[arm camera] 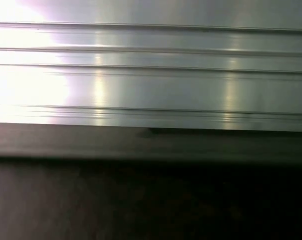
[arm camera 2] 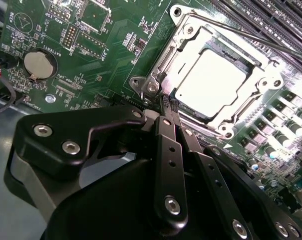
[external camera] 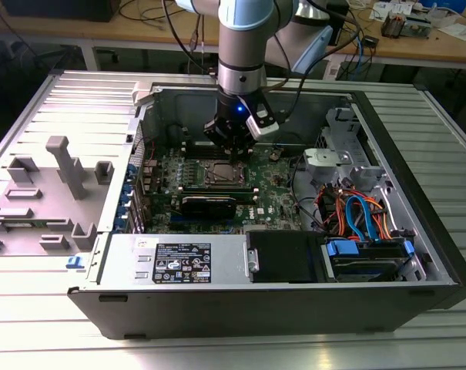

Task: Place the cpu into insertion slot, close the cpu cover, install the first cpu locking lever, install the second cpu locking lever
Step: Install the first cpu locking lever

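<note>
The cpu [arm camera 2: 210, 82] lies flat in the insertion slot [external camera: 223, 173] on the green motherboard, its silver top showing through the window of the cpu cover [arm camera 2: 189, 35]. The cover is folded down flat over it. A thin metal lever rod [arm camera 2: 250, 32] runs along one side of the socket. My gripper [arm camera 2: 168, 106] has its black fingers pressed together, tips down at one corner of the socket frame. In the exterior view the gripper [external camera: 234, 150] hangs straight down just behind the socket, inside the open computer case.
Long black memory slots [arm camera 2: 270, 15] flank the socket, and a coin battery [arm camera 2: 40, 65] sits on the board. A power supply [external camera: 179, 262], drive bay and coloured cables [external camera: 356, 216] fill the case front. Grey fixtures [external camera: 63, 166] stand at the exterior view's left.
</note>
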### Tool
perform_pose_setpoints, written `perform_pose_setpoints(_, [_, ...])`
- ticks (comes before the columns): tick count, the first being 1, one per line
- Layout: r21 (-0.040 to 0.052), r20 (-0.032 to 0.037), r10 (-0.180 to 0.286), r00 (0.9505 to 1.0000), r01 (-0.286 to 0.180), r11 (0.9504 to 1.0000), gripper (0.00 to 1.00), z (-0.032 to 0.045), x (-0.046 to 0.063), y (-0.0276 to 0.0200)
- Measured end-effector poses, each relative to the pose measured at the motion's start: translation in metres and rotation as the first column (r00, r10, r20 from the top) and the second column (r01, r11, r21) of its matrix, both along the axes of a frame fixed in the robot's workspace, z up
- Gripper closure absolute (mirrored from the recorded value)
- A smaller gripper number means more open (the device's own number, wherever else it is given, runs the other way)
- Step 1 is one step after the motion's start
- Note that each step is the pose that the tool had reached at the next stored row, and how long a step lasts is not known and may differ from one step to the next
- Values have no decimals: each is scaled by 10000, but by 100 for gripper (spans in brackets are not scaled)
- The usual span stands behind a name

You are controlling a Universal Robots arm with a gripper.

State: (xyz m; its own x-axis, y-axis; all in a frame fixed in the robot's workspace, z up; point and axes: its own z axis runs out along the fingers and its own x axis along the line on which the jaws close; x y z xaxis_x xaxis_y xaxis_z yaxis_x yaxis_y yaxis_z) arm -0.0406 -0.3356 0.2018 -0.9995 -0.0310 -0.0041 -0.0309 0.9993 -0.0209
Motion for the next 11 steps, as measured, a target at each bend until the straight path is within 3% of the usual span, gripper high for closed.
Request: perform_pose_setpoints(11, [14,11,-2,10000,2,10000,89,19,2,33])
